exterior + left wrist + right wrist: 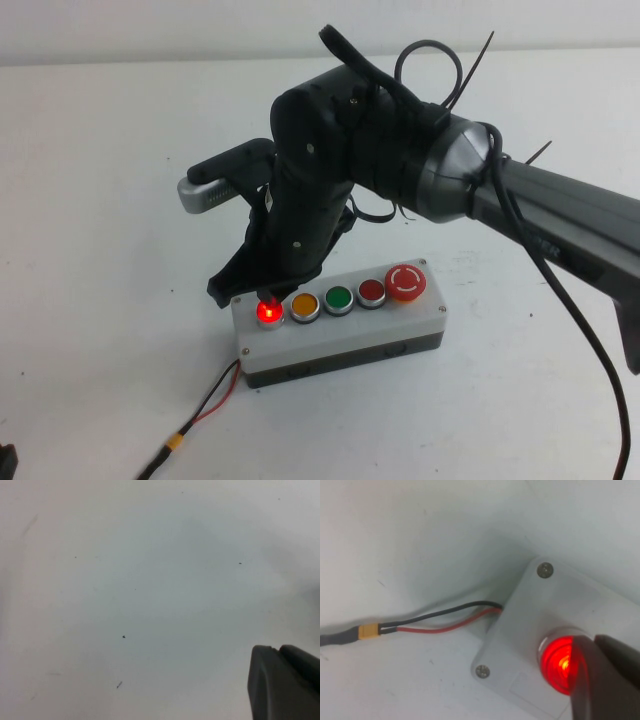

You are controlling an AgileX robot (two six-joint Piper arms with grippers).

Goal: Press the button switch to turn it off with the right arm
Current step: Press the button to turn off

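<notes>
The button switch (345,335) is a pale grey box on a dark base at the table's middle. It carries a lit red button (268,313), then orange (305,306), green (338,299) and red (372,292) buttons, and a red mushroom knob (405,282). My right gripper (252,290) is shut, and its tip rests on the far edge of the lit red button. In the right wrist view the shut fingers (600,680) cover part of the glowing button (559,664). My left gripper (277,650) is shut over bare table, away from the switch.
Red and black wires (215,398) run from the box's left end toward the table's front edge, with a yellow connector (368,630). The right arm's silver joint (450,175) and cables hang over the table behind the box.
</notes>
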